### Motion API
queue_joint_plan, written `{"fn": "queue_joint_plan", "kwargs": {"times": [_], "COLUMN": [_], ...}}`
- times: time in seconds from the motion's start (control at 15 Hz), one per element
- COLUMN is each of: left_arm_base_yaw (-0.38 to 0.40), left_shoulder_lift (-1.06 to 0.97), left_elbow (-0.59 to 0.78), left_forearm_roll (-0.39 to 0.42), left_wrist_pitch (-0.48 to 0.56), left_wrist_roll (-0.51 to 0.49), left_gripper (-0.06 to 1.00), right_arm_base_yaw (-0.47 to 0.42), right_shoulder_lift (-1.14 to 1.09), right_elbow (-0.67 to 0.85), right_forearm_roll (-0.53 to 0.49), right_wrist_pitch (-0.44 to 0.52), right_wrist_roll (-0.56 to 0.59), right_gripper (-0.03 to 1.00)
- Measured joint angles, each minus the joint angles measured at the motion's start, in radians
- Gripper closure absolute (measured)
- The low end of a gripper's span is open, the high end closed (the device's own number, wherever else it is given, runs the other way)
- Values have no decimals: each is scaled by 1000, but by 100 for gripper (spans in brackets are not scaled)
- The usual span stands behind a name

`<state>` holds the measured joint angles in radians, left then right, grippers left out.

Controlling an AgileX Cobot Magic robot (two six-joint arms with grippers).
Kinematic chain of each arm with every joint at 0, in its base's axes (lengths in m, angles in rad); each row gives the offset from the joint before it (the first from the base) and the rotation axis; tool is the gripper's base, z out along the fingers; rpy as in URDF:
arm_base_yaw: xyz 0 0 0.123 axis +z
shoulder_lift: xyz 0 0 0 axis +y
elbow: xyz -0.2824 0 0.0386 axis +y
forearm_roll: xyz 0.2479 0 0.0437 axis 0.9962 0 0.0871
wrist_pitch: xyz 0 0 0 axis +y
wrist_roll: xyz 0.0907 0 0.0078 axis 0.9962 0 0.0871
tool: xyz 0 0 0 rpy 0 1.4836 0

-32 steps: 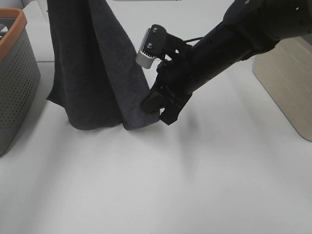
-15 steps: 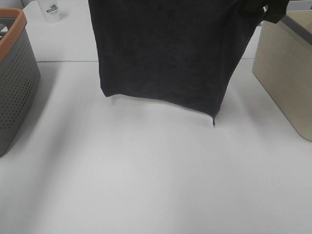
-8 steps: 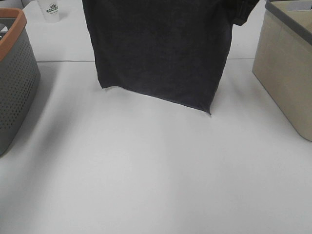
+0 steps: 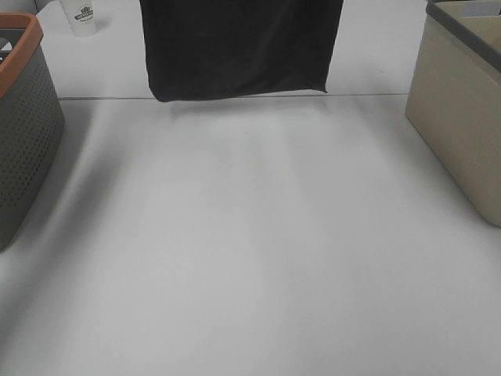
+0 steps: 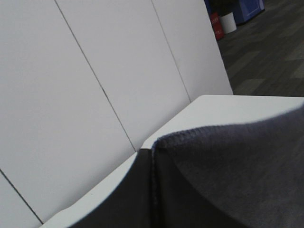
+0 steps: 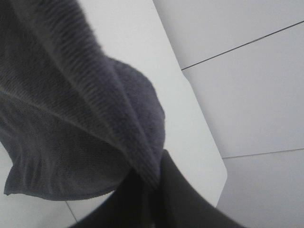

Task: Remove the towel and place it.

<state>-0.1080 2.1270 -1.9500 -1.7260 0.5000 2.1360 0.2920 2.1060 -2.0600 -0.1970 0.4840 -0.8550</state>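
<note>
1. While both claws pinch its upper edge beyond the high camera's frame, the dark towel (image 4: 239,47) hangs spread flat over the far part of the white tabletop (image 4: 250,235).
2. Seen from the wrists, the left claw (image 5: 152,159) is clamped on the towel's stitched hem and the right claw (image 6: 154,183) on a bunched fold.
3. At left stands a grey basket (image 4: 27,117) with an orange rim, at right a beige bin (image 4: 458,117), and a white cup (image 4: 81,16) sits far back.
</note>
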Motion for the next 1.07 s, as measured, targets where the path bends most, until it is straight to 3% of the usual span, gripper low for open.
{"fn": "queue_joint_plan", "kwargs": {"times": [0.2, 0.33, 0.47, 0.53, 0.6, 0.87, 1.07], "left_arm_base_yaw": [32, 32, 22, -7, -21, -35, -35], "left_shoulder_lift": [15, 15, 8, -39, -78, -223, -279], "left_elbow": [20, 118, 262, 429, 502, 730, 882], "left_forearm_roll": [12, 101, 165, 193, 195, 193, 193], "left_wrist_pitch": [10, 75, 156, 135, 107, 67, 10], "left_wrist_roll": [-102, -195, -226, -202, -172, -106, -105], "left_gripper": [94, 94, 94, 94, 94, 94, 94], "right_arm_base_yaw": [1, 1, 1, 1, 1, 1, 24], "right_shoulder_lift": [2, 2, -23, -98, -142, -266, -295], "right_elbow": [18, 92, 222, 389, 463, 703, 881], "right_forearm_roll": [-12, -15, -6, 26, 51, 169, 262], "right_wrist_pitch": [24, 44, 45, 34, 16, -12, -26], "right_wrist_roll": [63, 92, 97, 96, 92, 66, -22], "right_gripper": [95, 95, 95, 95, 95, 95, 95]}}
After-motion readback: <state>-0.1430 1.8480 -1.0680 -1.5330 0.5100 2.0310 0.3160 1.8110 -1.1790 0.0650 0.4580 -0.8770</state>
